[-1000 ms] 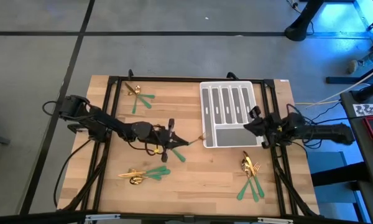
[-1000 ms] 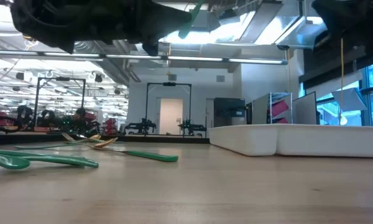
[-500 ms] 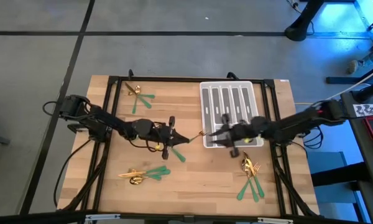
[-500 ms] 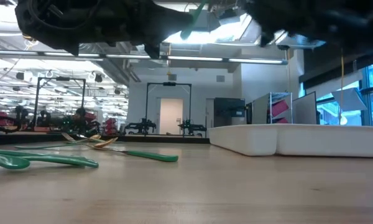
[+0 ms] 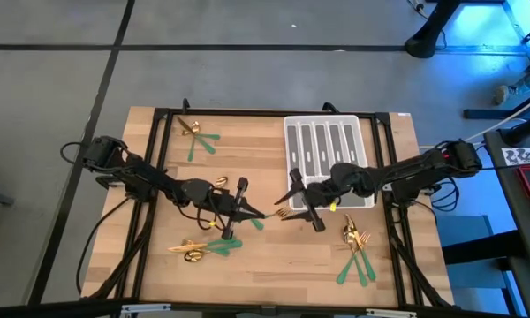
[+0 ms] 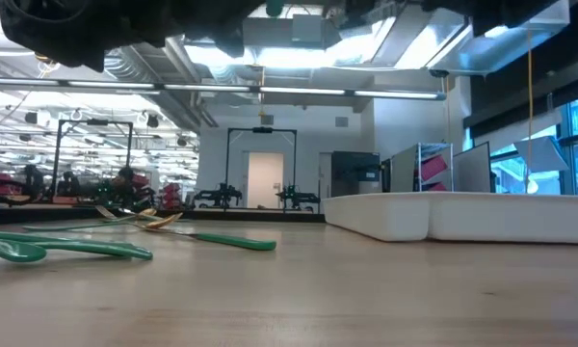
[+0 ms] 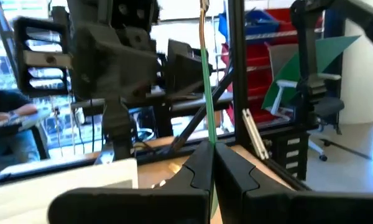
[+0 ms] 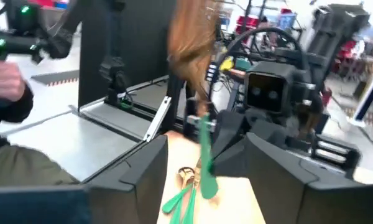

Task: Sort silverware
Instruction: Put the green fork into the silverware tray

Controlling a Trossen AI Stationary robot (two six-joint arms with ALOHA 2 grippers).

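Since one second ago my right end effector (image 5: 293, 200) has reached from the right edge of the tray (image 5: 353, 201) to just off its near left corner, fingers now spread wide. My left end effector (image 5: 247, 212) is beside it, closed on the green handle of one utensil (image 5: 283, 212), gold head towards the right one. This piece looks light, stiff and thin, and the polished head is probably slippery, so I would take it on the handle. Other silverware (image 5: 208, 247) lies in small piles around the tray, on the surface (image 5: 274, 256).
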